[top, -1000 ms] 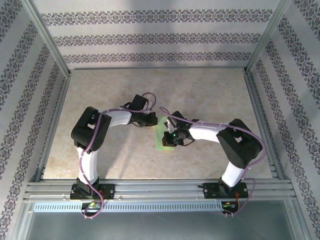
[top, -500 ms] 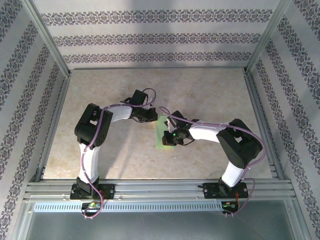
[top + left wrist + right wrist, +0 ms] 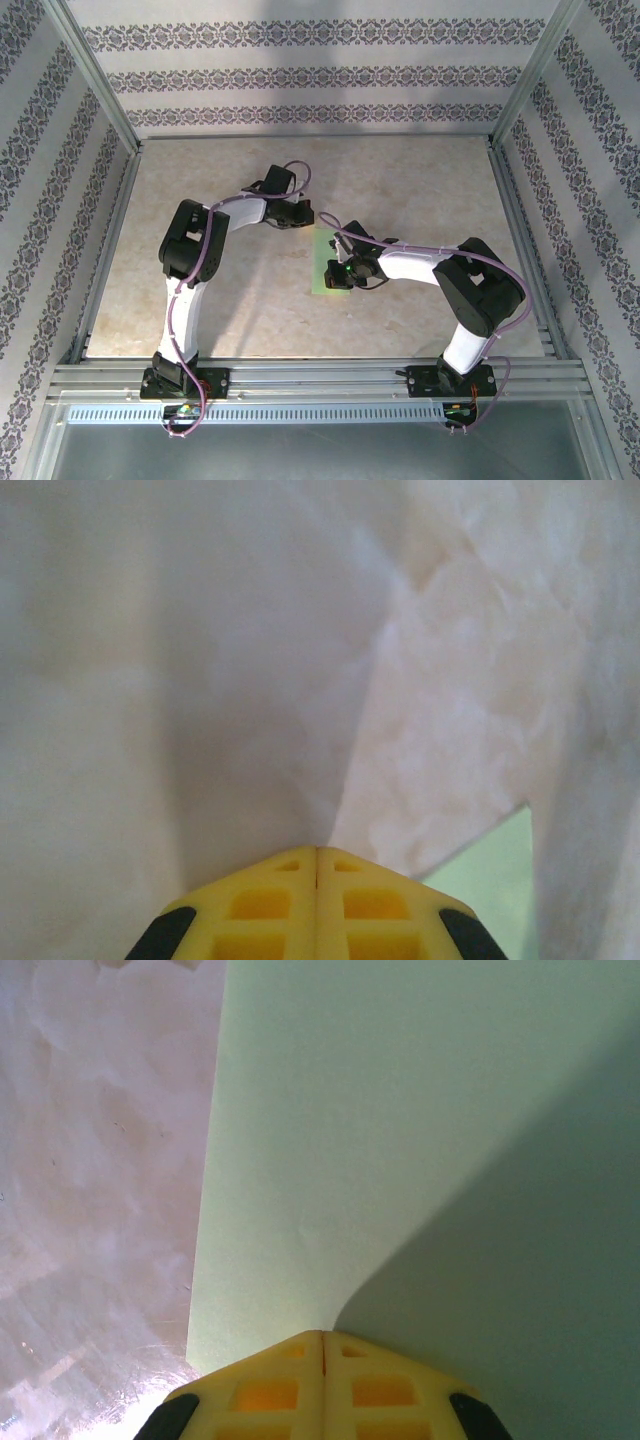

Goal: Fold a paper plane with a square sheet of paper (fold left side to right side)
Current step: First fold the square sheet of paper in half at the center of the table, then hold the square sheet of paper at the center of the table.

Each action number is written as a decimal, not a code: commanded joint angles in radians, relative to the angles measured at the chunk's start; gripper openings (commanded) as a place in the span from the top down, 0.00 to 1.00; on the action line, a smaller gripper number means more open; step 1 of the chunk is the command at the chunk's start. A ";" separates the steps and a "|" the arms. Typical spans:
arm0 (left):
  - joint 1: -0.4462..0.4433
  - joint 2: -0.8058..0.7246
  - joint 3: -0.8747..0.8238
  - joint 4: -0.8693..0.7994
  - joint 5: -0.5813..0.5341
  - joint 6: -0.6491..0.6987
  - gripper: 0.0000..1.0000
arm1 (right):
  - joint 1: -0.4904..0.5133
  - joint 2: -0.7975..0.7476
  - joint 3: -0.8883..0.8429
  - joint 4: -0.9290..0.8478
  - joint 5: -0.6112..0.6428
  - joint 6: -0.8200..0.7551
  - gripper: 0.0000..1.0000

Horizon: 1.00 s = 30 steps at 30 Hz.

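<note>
The square sheet of paper point(image 3: 322, 275) lies flat near the middle of the table, pale green and creased narrower than square. My right gripper point(image 3: 338, 271) is over it, shut, with its yellow fingertips point(image 3: 322, 1335) pressed down against the paper point(image 3: 380, 1140) close to its left edge and nothing between them. My left gripper point(image 3: 307, 221) is shut too, just beyond the sheet's far left corner. In the left wrist view its closed tips point(image 3: 317, 852) sit over bare table, with a corner of the paper point(image 3: 492, 865) at the lower right.
The marbled beige table point(image 3: 420, 190) is bounded by metal rails and patterned walls on three sides. A purple cable loops over each arm. Both arm bases stand on the near rail point(image 3: 320, 378).
My left arm has drawn back from the paper's left edge toward the far side, its elbow swinging right. The right gripper and the paper have stayed put.
</note>
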 commanded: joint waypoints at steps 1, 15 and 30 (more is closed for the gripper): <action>0.046 0.015 0.057 -0.032 -0.085 0.041 0.96 | 0.019 0.047 -0.052 -0.180 0.027 0.015 1.00; 0.000 -0.410 -0.404 0.098 -0.013 -0.053 0.96 | 0.018 -0.027 -0.082 -0.059 0.024 0.063 0.97; -0.133 -0.275 -0.407 0.215 0.034 -0.176 0.97 | 0.018 -0.040 -0.065 -0.060 0.016 0.058 0.94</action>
